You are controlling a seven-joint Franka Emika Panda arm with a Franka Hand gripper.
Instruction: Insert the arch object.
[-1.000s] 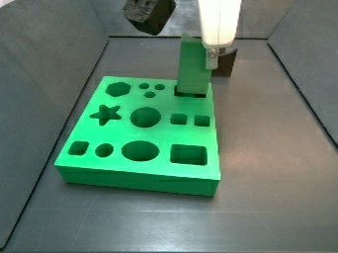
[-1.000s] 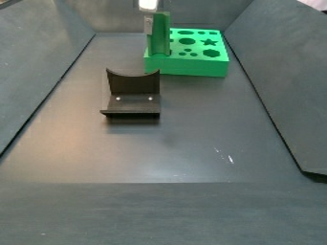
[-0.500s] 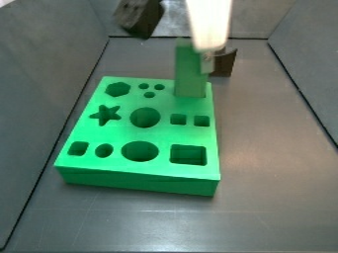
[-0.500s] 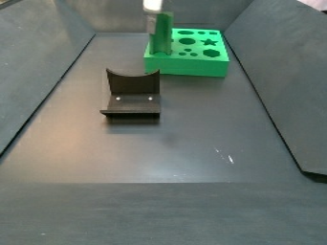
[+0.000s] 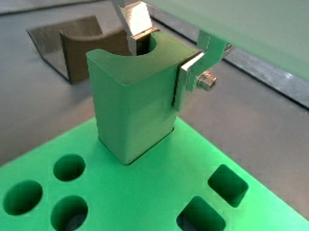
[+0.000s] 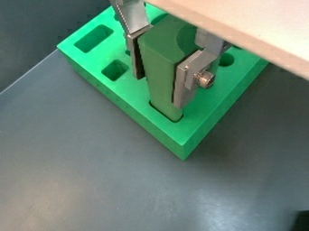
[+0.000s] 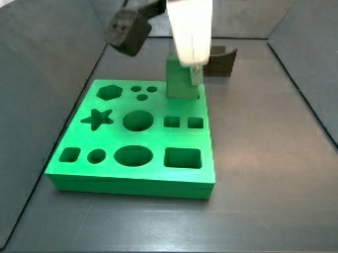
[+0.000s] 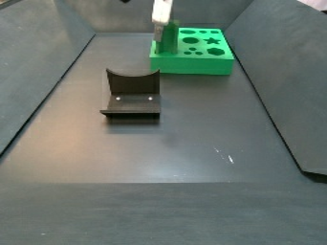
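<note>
My gripper (image 5: 160, 63) is at the far end of the green board (image 7: 132, 174), over the part nearest the fixture (image 7: 219, 61). It is clamped on the arch object (image 5: 133, 113). This piece is a tall green block with a half-round notch cut into its top face (the notch shows plainly in a wrist view).

In both wrist views my fingers (image 6: 190, 77) flank the block, their silver plates lying flat against two opposite sides of its upper half. The arch object (image 6: 162, 97) therefore sits directly between them. Its notched top is up near my palm and its lower half reaches below my fingertips.

It stands upright, with its foot going into the board's (image 6: 182, 137) top face close to one edge, beside two small square holes. The foot has entered a hole.

In a side view the block (image 7: 183, 79) rises from the board just past the row of round holes. The dark fixture stands on the floor behind it, apart from the board. In a side view from the opposite end, the fixture (image 8: 128, 96) is in the foreground. The board (image 8: 198, 67) lies beyond it, with the block (image 8: 159, 45) at its near left corner under my gripper (image 8: 160, 36).
</note>
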